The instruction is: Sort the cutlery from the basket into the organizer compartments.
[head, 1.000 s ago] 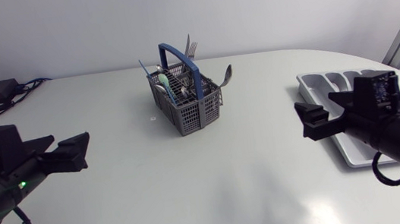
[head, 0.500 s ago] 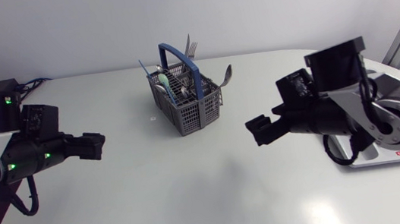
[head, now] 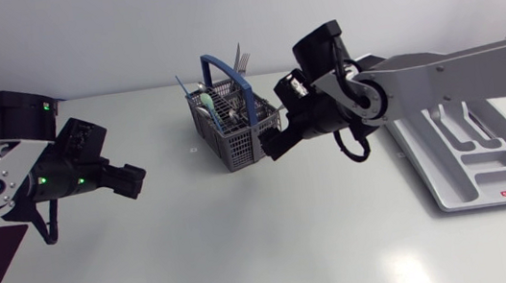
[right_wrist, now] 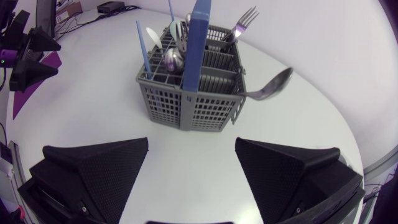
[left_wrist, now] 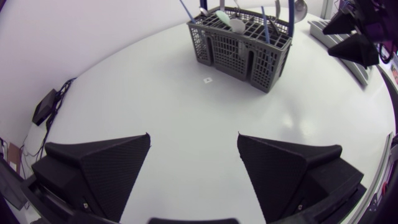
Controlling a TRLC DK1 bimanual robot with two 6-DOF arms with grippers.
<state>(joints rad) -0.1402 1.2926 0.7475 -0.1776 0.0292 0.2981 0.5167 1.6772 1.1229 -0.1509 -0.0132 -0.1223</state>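
Ahead of the right hand [right_wrist: 192, 143] stands the basket [right_wrist: 189, 106].

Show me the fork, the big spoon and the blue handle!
fork [right_wrist: 245, 18], right wrist view, on its tines.
spoon [right_wrist: 277, 83], right wrist view, on its bowl.
blue handle [right_wrist: 198, 37], right wrist view, on its flat upright side.

Open tabletop [head: 246, 244] before basket [head: 244, 145], blue handle [right_wrist: 196, 43] arching over middle (cutlery [right_wrist: 173, 59] crowding both sides)
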